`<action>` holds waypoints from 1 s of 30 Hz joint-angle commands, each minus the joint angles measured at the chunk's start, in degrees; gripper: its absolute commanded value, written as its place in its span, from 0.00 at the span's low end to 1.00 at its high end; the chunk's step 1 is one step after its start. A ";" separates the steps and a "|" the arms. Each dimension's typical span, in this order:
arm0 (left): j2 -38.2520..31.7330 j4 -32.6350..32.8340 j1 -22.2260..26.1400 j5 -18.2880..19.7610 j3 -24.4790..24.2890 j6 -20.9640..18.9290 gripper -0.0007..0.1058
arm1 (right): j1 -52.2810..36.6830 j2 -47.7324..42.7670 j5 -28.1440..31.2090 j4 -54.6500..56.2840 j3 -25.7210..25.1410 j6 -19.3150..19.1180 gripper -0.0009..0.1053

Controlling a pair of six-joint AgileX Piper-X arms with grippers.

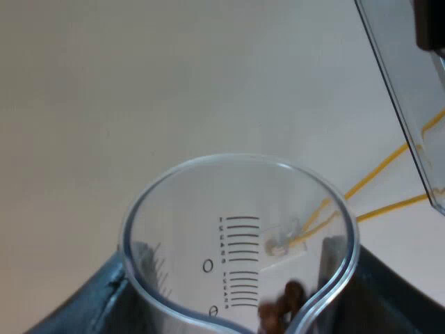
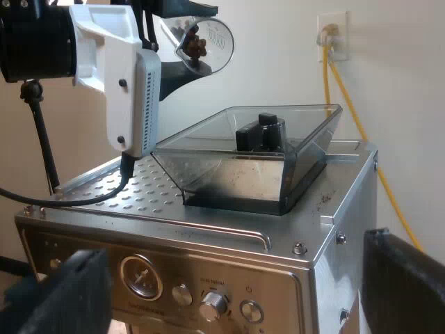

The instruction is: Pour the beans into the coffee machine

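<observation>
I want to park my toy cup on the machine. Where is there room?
The holed metal top, between the bean hopper and the front rail, is bare. Above it is crowded: the left arm holding the measuring glass hangs there.

Left looks closely into measuring glass [image 1: 240, 236]; right faces machine [image 2: 334, 229]; hopper [image 2: 240, 174] shared.

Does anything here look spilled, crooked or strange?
Only a small thing: dark specks lie on the machine top beside the hopper, like spilled coffee dust. The glass is tilted, beans near its lip, but that fits pouring.
</observation>
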 commanded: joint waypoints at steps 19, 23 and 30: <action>-0.57 -1.00 -0.21 -0.62 -0.40 14.66 0.25 | 0.15 -0.31 -0.36 -0.79 -0.34 -0.13 0.75; -0.57 -1.00 -0.21 -0.62 -0.40 15.07 0.25 | 0.15 -0.31 -0.36 -0.79 -0.34 -0.13 0.75; -0.57 -1.00 -0.21 -0.62 -0.40 15.86 0.25 | 0.15 -0.31 -0.36 -0.79 -0.34 -0.13 0.75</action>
